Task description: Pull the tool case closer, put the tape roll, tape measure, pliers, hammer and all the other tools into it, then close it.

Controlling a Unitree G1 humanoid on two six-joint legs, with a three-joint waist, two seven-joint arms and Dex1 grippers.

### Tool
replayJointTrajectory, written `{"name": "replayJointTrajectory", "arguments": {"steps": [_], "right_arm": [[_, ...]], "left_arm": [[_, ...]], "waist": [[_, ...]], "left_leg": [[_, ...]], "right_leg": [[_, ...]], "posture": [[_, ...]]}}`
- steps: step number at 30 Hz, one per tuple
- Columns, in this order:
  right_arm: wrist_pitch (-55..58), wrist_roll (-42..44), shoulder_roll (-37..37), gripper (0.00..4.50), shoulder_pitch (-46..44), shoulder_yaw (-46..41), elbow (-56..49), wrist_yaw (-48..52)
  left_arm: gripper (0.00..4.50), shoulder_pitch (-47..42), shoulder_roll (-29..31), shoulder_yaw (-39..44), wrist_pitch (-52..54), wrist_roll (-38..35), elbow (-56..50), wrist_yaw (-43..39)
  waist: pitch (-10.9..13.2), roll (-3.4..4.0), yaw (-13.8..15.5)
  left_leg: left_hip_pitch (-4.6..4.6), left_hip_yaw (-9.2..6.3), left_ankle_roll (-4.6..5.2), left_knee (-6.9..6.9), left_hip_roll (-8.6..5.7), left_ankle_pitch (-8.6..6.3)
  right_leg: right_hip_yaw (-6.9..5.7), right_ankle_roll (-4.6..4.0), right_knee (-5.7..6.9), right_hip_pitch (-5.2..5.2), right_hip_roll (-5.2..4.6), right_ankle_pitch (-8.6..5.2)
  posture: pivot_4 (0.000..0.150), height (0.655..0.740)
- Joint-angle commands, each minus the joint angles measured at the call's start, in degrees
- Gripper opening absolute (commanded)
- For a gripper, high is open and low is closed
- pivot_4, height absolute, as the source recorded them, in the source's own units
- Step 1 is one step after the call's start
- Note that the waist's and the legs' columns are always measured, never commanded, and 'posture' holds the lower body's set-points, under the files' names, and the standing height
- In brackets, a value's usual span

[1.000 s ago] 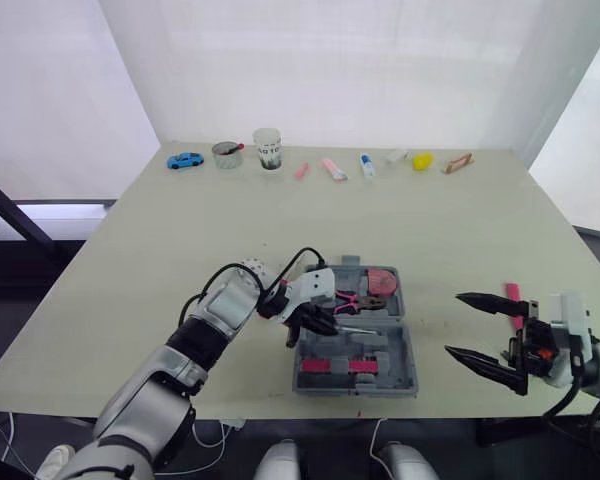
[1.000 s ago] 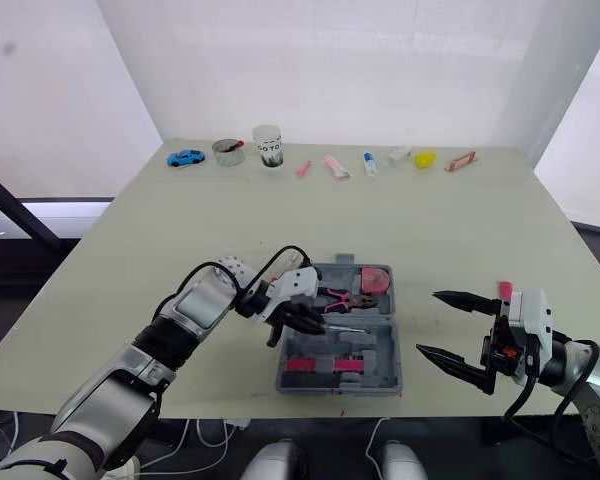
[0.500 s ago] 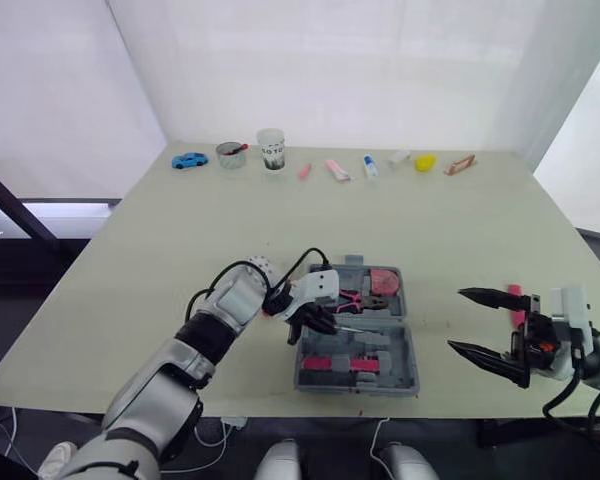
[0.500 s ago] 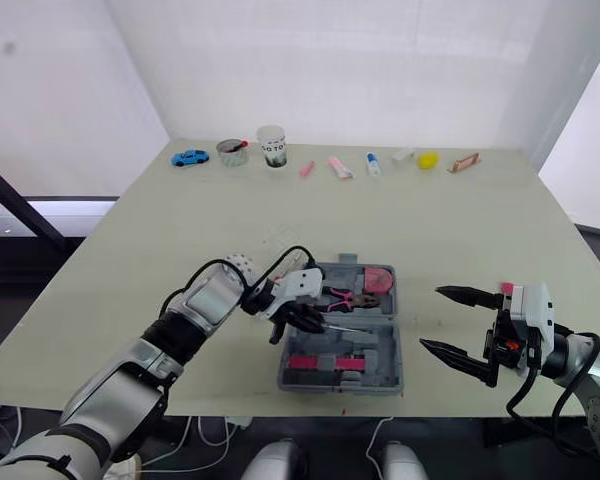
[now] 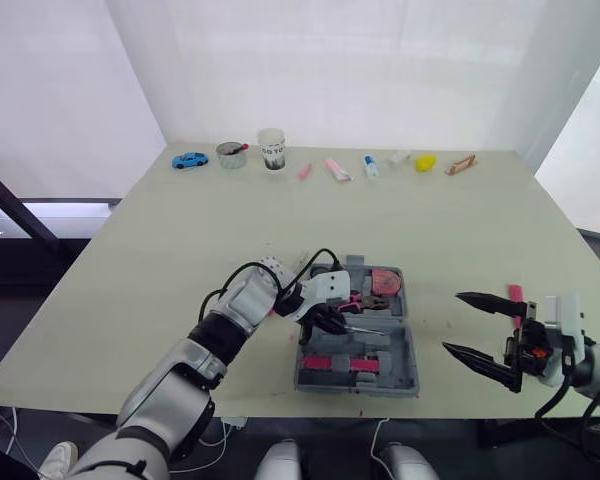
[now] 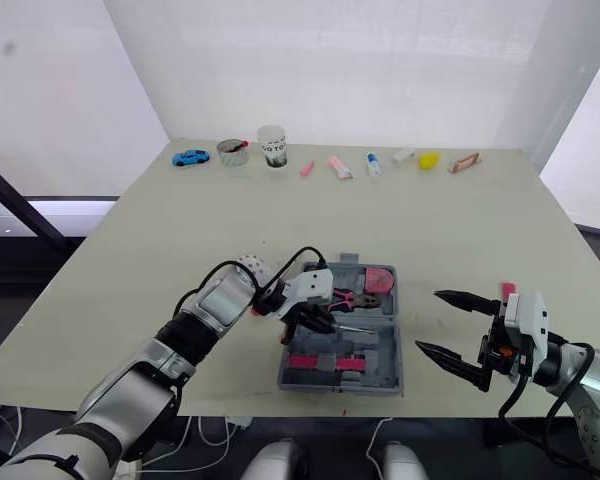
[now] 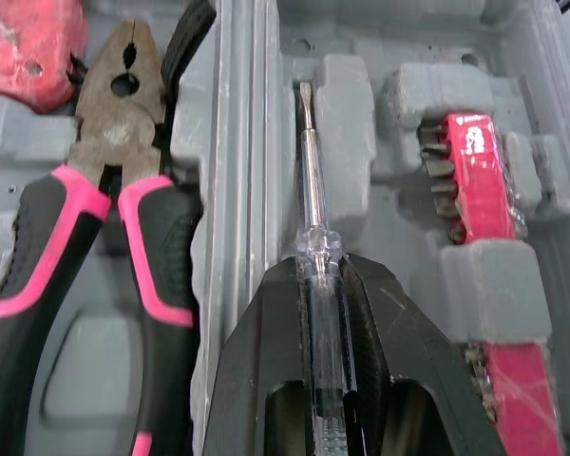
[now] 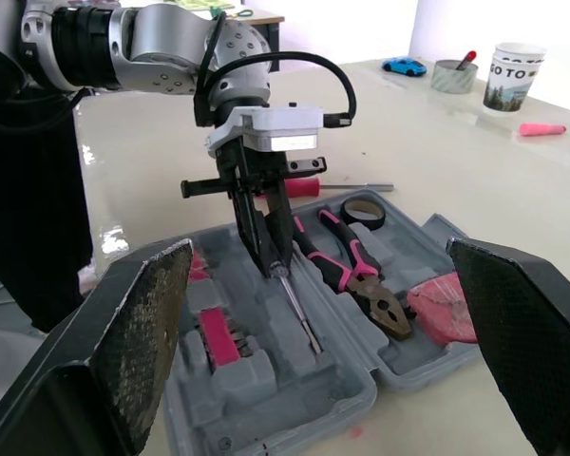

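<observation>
On the pale table (image 5: 430,230), an open tool case (image 5: 405,340) is seen holding pliers (image 7: 104,171), a red bit rack (image 7: 475,171) and a tape roll (image 8: 366,211), the roll made out from the right wrist. A screwdriver (image 7: 313,199) is clamped by the left gripper (image 5: 327,318), brought slightly further over the case than before. The right gripper (image 5: 452,322) is held spread at the case's 3 o'clock.

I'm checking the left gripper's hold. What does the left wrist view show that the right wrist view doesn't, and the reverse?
Left wrist view, not the right: the screwdriver's clear handle clamped in the left gripper, and metal bits in the red holder. Right wrist view, not the left: a red-handled tool on the table beside the tool case, a cup and a blue toy car. Both: the pink-handled pliers, the screwdriver's shaft and the open case.
</observation>
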Motion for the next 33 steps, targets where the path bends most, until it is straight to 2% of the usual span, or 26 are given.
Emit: {"name": "replayJointTrajectory", "arguments": {"steps": [1, 2, 3, 6, 17, 29, 33], "right_arm": [[-1.1, 0.3, 0.0, 4.5, 0.2, -0.6, -1.8, -0.1], [-1.1, 0.3, -0.1, 4.5, 0.3, -0.7, -1.8, -0.1], [-1.1, 0.3, -0.1, 4.5, 0.3, -0.7, -1.8, 0.0], [-1.1, 0.4, -0.2, 4.5, 0.3, -0.9, -1.6, 0.1], [-1.0, 0.4, -0.2, 4.5, 0.2, -0.8, -1.5, 0.2], [-1.1, 0.2, 0.3, 4.5, 0.1, -0.3, -1.4, -0.2], [-1.2, 0.1, 0.5, 4.5, -0.2, -0.2, -1.2, -0.3]], "left_arm": [[0.05, -0.2, -0.4, -0.9, 0.4, 0.8, -0.3, -0.3], [0.05, 0.0, -0.1, -1.0, 0.4, 0.9, -0.5, -0.6], [1.1, 0.0, 0.2, -1.0, 0.2, 1.0, -0.5, -0.7], [2.29, 0.1, 0.5, -1.1, -0.1, 1.5, -0.5, -0.4], [2.29, -0.1, 1.5, -0.1, 0.6, 0.8, -3.5, -1.1], [2.29, -0.4, 4.6, 5.5, 4.8, -4.3, -11.1, -1.1], [2.29, 0.7, 3.2, 9.5, -0.9, -8.4, -8.2, -0.5]], "waist": [[0.0, 0.0, 0.0], [0.0, 0.0, 0.0], [0.0, 0.0, 0.0], [0.0, 0.0, 0.0], [0.0, 0.0, -0.1], [0.0, 0.01, -0.2], [0.0, 0.01, -0.2]], "left_leg": [[0.0, 0.0, 0.0, 0.0, 0.0, 0.0], [-0.01, 0.0, 0.0, 0.0, 0.0, 0.0], [-0.01, 0.0, 0.0, 0.0, 0.0, 0.0], [0.01, 0.0, 0.0, 0.0, 0.0, 0.0], [0.04, -0.02, 0.02, 0.08, 0.01, 0.02], [0.0, -0.02, 0.02, 0.02, 0.01, 0.01], [-0.01, -0.02, 0.02, 0.02, 0.01, 0.01]], "right_leg": [[0.0, 0.0, 0.0, 0.0, 0.0, 0.0], [0.0, 0.0, 0.0, 0.0, 0.0, 0.0], [0.0, 0.0, 0.0, 0.0, 0.0, 0.0], [0.0, 0.0, 0.01, 0.0, 0.0, 0.0], [0.06, 0.02, 0.07, 0.02, 0.05, 0.0], [0.08, 0.0, 0.04, -0.03, 0.07, 0.0], [0.07, 0.01, 0.04, -0.03, 0.07, 0.0]], "posture": [[0.15, 0.74], [0.15, 0.74], [0.15, 0.74], [0.15, 0.74], [0.15, 0.74], [0.15, 0.74], [0.15, 0.74]]}}
